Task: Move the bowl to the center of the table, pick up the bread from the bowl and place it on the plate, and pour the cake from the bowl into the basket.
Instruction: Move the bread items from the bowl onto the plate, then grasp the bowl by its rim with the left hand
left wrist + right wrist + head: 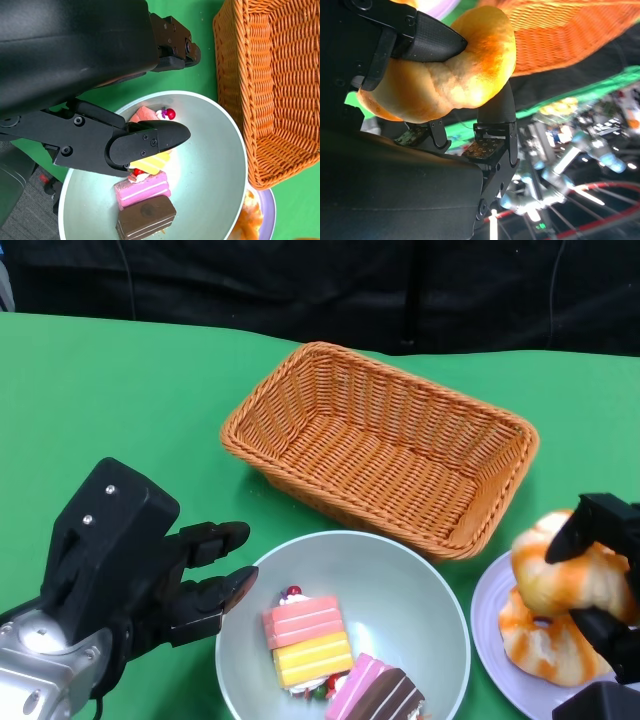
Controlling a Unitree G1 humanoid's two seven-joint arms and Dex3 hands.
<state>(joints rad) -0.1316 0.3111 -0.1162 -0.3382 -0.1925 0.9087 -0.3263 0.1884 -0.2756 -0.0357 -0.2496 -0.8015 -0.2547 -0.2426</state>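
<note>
A green table (120, 380) fills the head view. At its centre, toward twelve o'clock, sits an orange wicker basket (380, 445), rectangular and set at a slant.

Just beside the basket, at six o'clock from it, is a pale green bowl (415, 610). Inside the bowl lie two cake pieces touching each other: a striped pink, orange and yellow slice (306, 642) with a small red cherry on its edge, and a pink and chocolate-brown slice (375, 695) at five o'clock from the first.

The left hand (175, 585) is at nine o'clock from the bowl, its black fingers (228, 592) stretched out side by side, a little apart, their tips at the bowl's rim. It holds nothing. In the left wrist view one finger (145, 146) reaches over the bowl above the cakes.

At three o'clock from the bowl is a lilac plate (500, 665), partly cut off by the edge of the view. An orange-glazed piece of bread (545, 645) lies on it. Above it, the right hand (600, 590) pinches a second bread (560, 565); the right wrist view shows this bread (450, 75) squeezed between black fingers (427, 42) on opposite sides, with the basket close by.
</note>
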